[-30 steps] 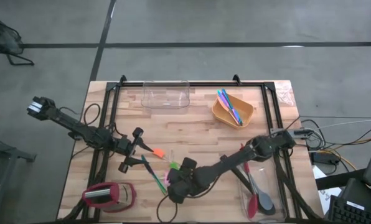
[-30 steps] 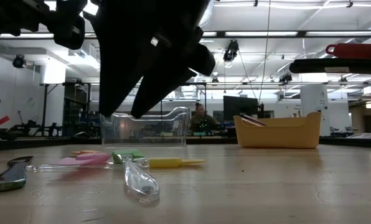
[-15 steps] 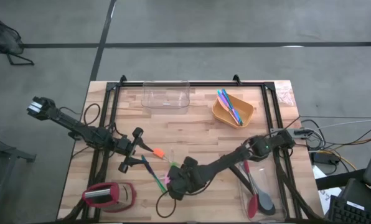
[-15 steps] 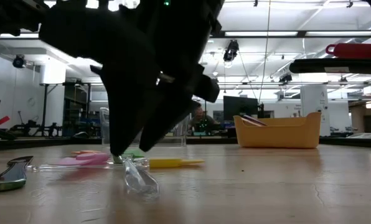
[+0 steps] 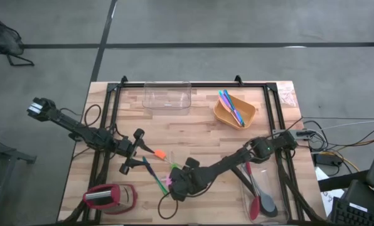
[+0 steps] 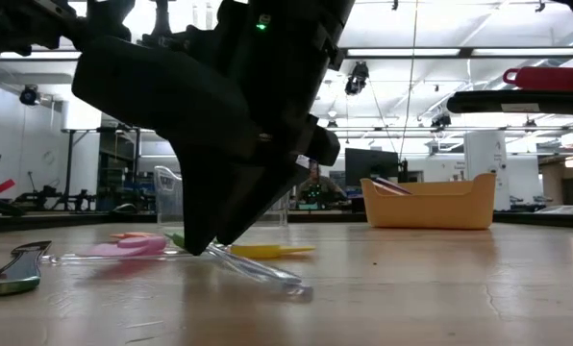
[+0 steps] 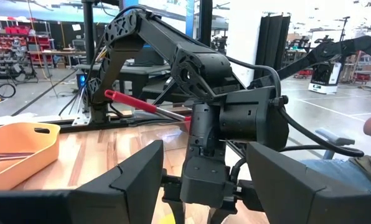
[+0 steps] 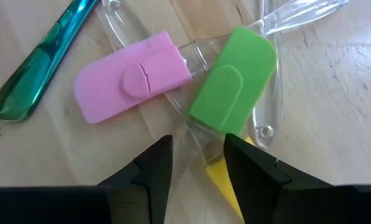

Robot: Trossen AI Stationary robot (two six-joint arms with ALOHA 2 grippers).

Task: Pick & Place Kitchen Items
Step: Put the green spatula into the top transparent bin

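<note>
- Kitchen items lie in a small heap near the front middle of the table (image 5: 193, 135): a green-headed clear spatula (image 8: 235, 79), a pink-headed one (image 8: 131, 84), a yellow piece (image 8: 226, 183) under them, and a teal utensil (image 8: 36, 62) just beside.
- My right gripper (image 8: 198, 163) is down at this heap; its fingers (image 8: 151, 167) stand a little apart, straddling a clear handle (image 8: 188, 140) that runs between them. Whether the pads already press it I cannot tell.
- In the low view the clear handle (image 6: 258, 269) slopes from the right gripper (image 6: 202, 245) down to the board, one end lifted, the other resting on the wood.
- To do this step well, I judge I should close squarely across the handle, not on the overlapping heads, so that only one utensil comes up.
- Clear plastic is likely slick and thin; I should close firmly and lift slowly and straight, watching for swing or slip.
- Crossed handles may drag a neighbour along; a small pause after lifting would show whether the pink piece follows.
- Likely goal: the orange bowl (image 5: 224, 113), which already holds thin coloured cutlery, or the clear tub (image 5: 167, 97); I cannot tell which.
- My left gripper (image 5: 132, 150) waits with fingers spread wide, near the heap on its left side, holding nothing.
</note>
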